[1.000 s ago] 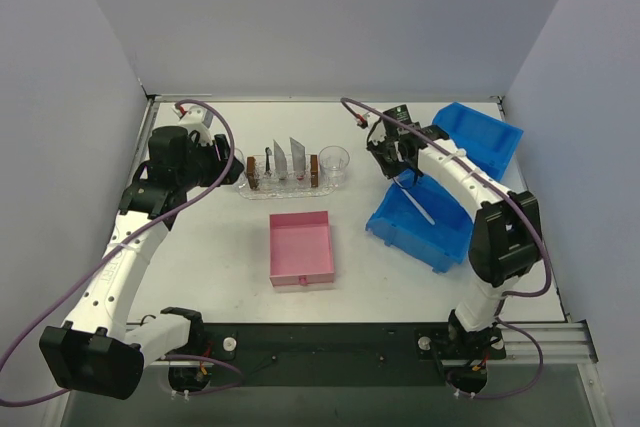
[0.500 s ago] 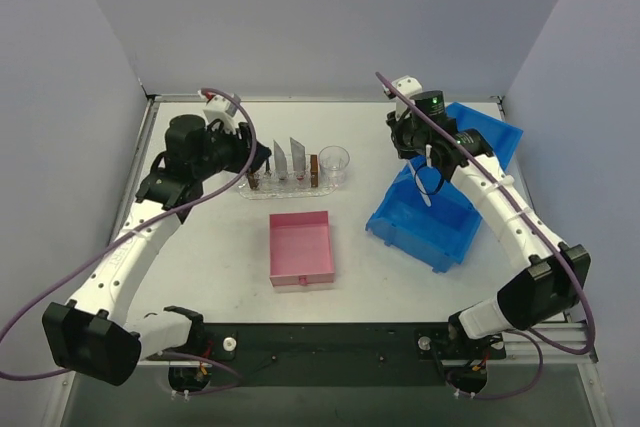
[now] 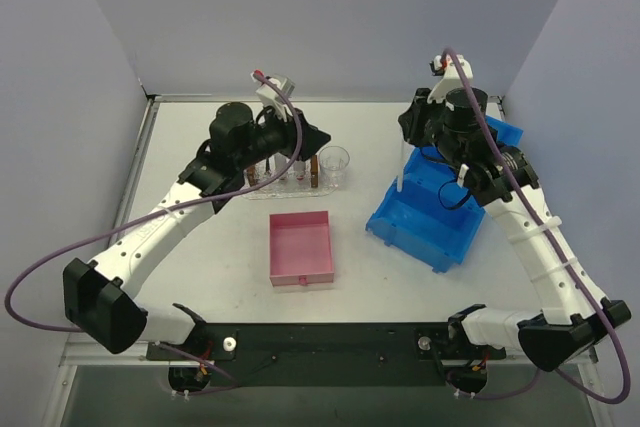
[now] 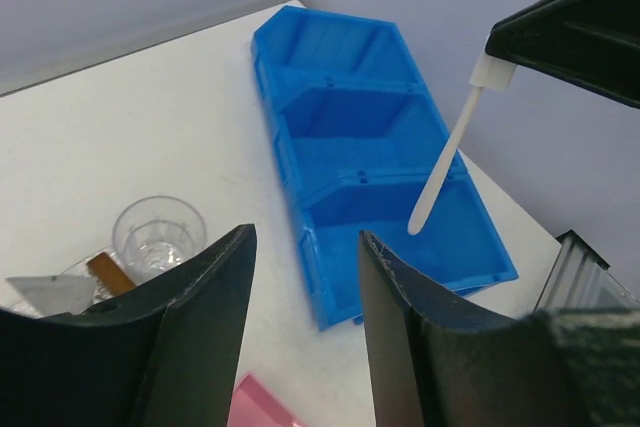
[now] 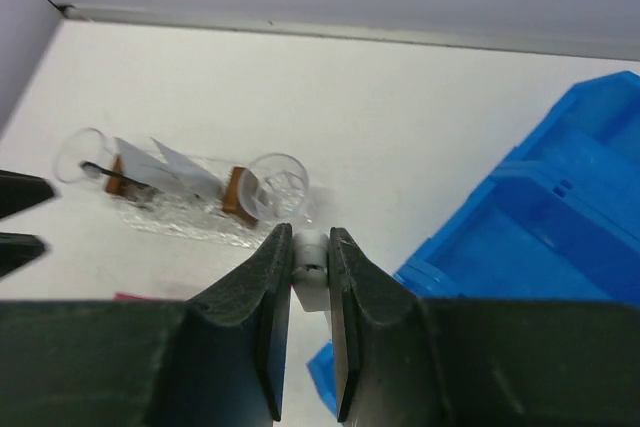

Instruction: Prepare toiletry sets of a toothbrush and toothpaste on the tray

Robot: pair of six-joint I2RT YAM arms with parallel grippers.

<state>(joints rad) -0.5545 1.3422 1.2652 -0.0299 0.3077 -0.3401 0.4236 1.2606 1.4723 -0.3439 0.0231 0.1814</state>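
My right gripper (image 5: pixel 310 237) is shut on the thick end of a white toothbrush (image 4: pixel 445 162), which hangs straight down above the blue bin (image 4: pixel 380 147); from above the toothbrush (image 3: pixel 401 169) shows below the right gripper (image 3: pixel 412 132). The clear bumpy tray (image 5: pixel 180 225) lies at the back of the table with two brown blocks and two silver toothpaste tubes (image 5: pixel 170 172) standing in it. A clear cup (image 5: pixel 275 187) stands at its right end. My left gripper (image 4: pixel 305 267) hovers open and empty over the tray (image 3: pixel 290 191), near the cup (image 4: pixel 158 235).
A square pink box (image 3: pixel 302 247) sits in front of the tray. The blue bin (image 3: pixel 430 212) takes up the right side, its far part against the right wall. A second clear cup (image 5: pixel 80 152) stands at the tray's left end.
The right gripper has lifted the toothbrush up out of the blue bin, and it now hangs upright. The left arm has swung right, from the tray's left end to above it.
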